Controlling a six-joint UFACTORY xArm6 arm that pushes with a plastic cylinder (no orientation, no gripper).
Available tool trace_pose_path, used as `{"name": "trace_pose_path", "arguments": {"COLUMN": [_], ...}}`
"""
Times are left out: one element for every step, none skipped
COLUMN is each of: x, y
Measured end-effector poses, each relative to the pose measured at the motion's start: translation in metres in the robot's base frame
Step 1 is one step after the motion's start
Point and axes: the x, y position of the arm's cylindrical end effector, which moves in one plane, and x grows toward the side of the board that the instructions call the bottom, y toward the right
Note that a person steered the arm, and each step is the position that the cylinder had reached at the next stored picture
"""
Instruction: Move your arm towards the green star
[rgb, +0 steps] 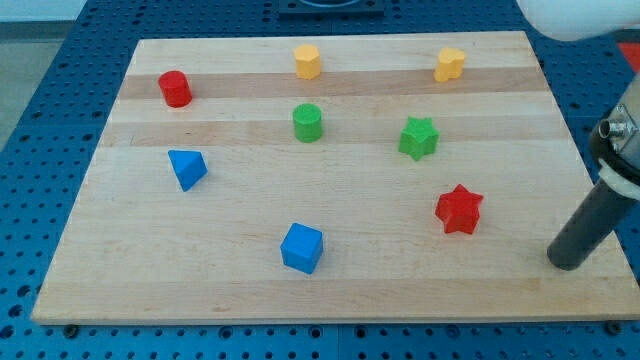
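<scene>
The big wooden worktop (330, 290) fills the frame. My tip (563, 262) sits at the lower right; it is a plain rod, no hand. The red star (459, 209) is close by. The green star (418, 137) lies up and left, right of middle.

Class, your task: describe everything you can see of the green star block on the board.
The green star is a small, solid-looking block with a matte, plastic-like surface and short blunt points. It lies flat on the wooden board, towards the view's upper right, touching no other block. The green cylinder stands to its left and the red star below it. My tip rests well away, towards the view's lower right.
</scene>
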Motion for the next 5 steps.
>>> {"name": "trace_pose_path", "arguments": {"x": [0.000,0.002,-0.010,-0.032,-0.074], "y": [0.000,-0.008,-0.008,-0.008,-0.008]}}
